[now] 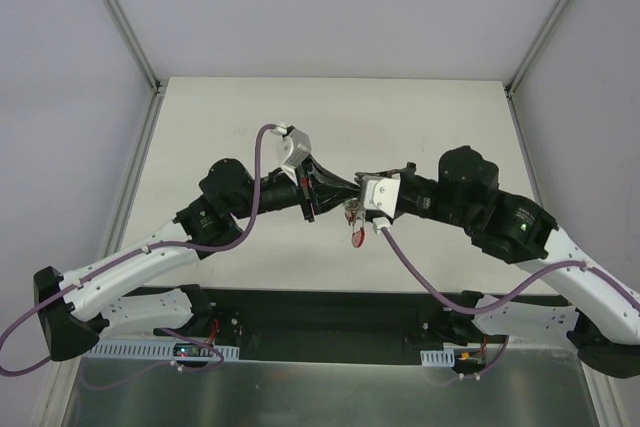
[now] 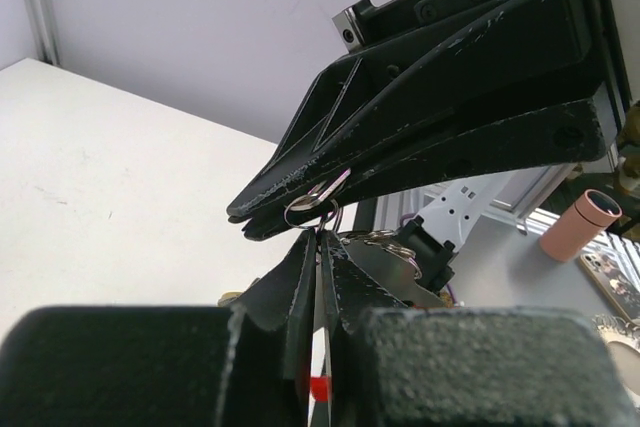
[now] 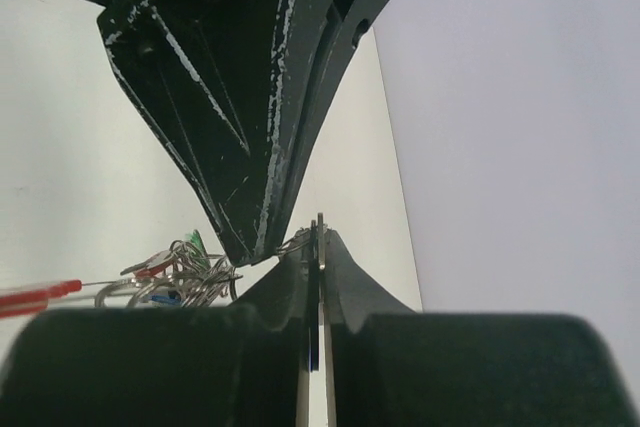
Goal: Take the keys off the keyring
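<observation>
left pincer [image 2: 320, 239]: jaws pressed together to a narrow slit, pinching thin silvery wire at the top of the bunch. It reaches in from the left with its tip pointing right.
right pincer [image 3: 318, 235]: jaws likewise closed down to a slit, a thin edge of metal sticking up between its fingertips. It reaches in from the right with its tip pointing left.
meeting point: the two tips come nose to nose, touching or very nearly so, in the air over the middle of the counter [image 1: 250, 117], somewhat toward its near edge.
keyring [image 2: 312, 201]: a small silvery loop. In the left wrist view it emerges from between the right pincer's jaws, just above the left pincer's fingertips. Both pincers appear to grip it side by side.
keys [image 1: 354, 225]: hanging in a tight bunch just under the two tips, lifted clear of the counter.
red head [image 1: 357, 240]: the lowest part of the bunch in the top view, dangling toward the near side.
green head [image 3: 196, 243] and blue head [image 3: 166, 297]: tucked among the silvery blades, left of the right pincer's fingers in the right wrist view.
pink cylinder [image 2: 586, 225]: upright on a grey surface behind the right pincer in the left wrist view, well apart from the keys.
cables [image 1: 256, 162]: purple, one looping along each arm.
</observation>
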